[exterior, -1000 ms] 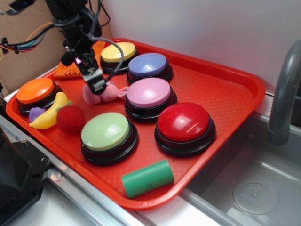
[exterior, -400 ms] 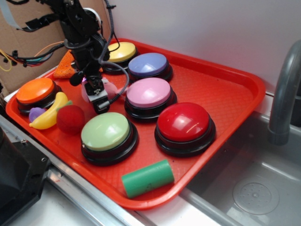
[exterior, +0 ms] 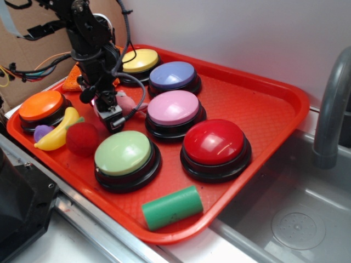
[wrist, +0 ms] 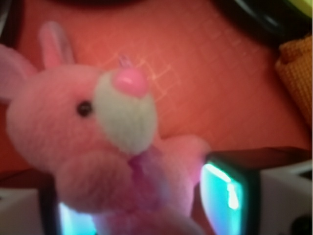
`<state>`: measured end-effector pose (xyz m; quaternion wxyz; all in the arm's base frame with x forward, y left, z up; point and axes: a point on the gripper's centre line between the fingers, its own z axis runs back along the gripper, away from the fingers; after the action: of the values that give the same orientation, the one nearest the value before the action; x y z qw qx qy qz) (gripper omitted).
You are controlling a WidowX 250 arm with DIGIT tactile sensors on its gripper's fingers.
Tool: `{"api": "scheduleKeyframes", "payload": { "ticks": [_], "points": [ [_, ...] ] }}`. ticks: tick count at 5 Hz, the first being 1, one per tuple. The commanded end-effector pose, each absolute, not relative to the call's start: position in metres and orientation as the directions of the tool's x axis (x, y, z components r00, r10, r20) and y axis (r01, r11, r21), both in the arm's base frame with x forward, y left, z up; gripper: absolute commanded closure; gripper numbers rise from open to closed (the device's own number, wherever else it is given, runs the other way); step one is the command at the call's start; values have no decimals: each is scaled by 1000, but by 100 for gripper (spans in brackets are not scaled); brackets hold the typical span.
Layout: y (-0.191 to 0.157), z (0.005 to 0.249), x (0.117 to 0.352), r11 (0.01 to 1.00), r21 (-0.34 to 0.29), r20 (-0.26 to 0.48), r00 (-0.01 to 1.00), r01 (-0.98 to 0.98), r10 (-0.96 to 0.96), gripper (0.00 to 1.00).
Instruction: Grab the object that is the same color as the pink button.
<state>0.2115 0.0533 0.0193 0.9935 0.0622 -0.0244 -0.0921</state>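
The gripper (exterior: 112, 116) is lowered onto the red tray (exterior: 263, 104), near its left edge, with the pink toy (exterior: 125, 102) between its fingers (wrist: 227, 191). The wrist view shows the toy (wrist: 102, 152) filling the gap: one finger sits at its right side and the other (wrist: 29, 215) at its lower left, both close against the plush; whether they press it firmly cannot be told. The toy lies on the tray floor, just left of the pink button (exterior: 174, 108) and behind the green button (exterior: 124, 153). The lavender button (exterior: 173, 75) and yellow button (exterior: 138, 60) stand toward the tray's far edge, and the red button (exterior: 214, 142) stands right of the green one. An orange button (exterior: 41, 106), a yellow banana (exterior: 59, 130), a small purple item (exterior: 41, 132) and a red ball (exterior: 82, 138) occupy the left corner. A green cylinder (exterior: 172, 206) lies at the near edge. An orange cloth (exterior: 74, 81) lies behind the arm.
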Motion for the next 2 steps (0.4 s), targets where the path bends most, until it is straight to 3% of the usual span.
{"api": "scheduleKeyframes", "payload": {
  "ticks": [1, 2],
  "points": [
    [56, 44, 218, 991, 116, 35, 997, 66, -71, 100],
    [47, 69, 219, 998, 55, 26, 999, -43, 41, 100]
  ]
}}
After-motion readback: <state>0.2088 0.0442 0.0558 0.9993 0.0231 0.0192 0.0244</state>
